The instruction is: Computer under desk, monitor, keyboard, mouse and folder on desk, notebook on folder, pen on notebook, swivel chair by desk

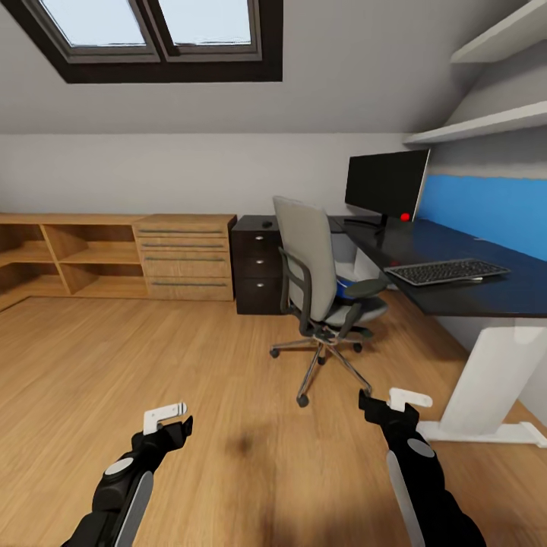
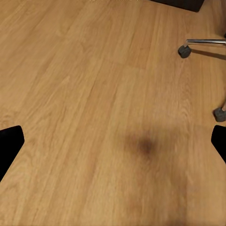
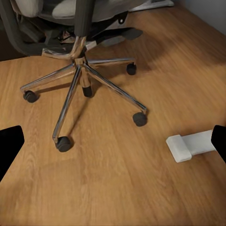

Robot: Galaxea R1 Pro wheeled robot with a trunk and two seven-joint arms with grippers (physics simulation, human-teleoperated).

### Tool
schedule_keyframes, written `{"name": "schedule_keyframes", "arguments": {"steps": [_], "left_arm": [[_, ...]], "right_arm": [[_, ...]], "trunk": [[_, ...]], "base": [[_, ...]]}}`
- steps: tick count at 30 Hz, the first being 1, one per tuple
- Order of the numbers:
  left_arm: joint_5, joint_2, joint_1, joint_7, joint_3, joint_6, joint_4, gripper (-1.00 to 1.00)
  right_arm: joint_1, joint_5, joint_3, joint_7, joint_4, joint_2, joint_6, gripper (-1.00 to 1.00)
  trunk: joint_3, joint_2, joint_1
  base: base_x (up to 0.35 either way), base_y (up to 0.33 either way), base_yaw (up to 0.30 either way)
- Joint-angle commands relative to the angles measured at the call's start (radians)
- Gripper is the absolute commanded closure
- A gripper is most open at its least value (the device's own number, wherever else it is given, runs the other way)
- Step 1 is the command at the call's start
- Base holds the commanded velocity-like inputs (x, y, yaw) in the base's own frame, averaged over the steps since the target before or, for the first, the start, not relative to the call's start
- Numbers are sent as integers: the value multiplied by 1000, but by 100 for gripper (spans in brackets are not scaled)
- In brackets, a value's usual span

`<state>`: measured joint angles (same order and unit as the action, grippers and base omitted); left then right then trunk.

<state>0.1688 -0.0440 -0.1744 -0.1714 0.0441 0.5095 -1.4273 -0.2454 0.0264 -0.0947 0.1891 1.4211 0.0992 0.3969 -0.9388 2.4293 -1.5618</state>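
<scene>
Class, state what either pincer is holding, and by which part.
Nothing is held: the left pincer and right pincer hang open and empty above the wood floor.

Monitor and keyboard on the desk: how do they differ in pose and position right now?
The monitor stands upright at the far corner of the desk; the keyboard lies flat nearer the front edge. The monitor shows a plain black screen, while the keyboard shows rows of dark keys in a pale frame. Both sit on the glossy black desktop, apart from each other.
</scene>
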Motion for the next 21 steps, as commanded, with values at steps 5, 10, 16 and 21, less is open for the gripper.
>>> {"name": "schedule_keyframes", "arguments": {"steps": [5,10,16,21], "left_arm": [[12,-1,2,-6,-2,7,-20,-100],[12,-1,3,-5,-3,6,-22,-100],[13,-1,3,-2,-11,6,-22,-100],[13,-1,3,-2,-23,5,-22,-100]], "right_arm": [[0,2,-2,5,2,1,4,-100],[-1,0,-1,3,0,-1,1,-100],[-6,-14,5,2,-35,-1,-2,-100],[-133,-64,1,3,-189,-18,-48,-100]], "trunk": [[-17,36,-19],[-26,57,-31],[-26,57,-31],[-26,57,-31]], "base": [[0,0,0],[0,0,0],[0,0,0],[0,0,0]]}}
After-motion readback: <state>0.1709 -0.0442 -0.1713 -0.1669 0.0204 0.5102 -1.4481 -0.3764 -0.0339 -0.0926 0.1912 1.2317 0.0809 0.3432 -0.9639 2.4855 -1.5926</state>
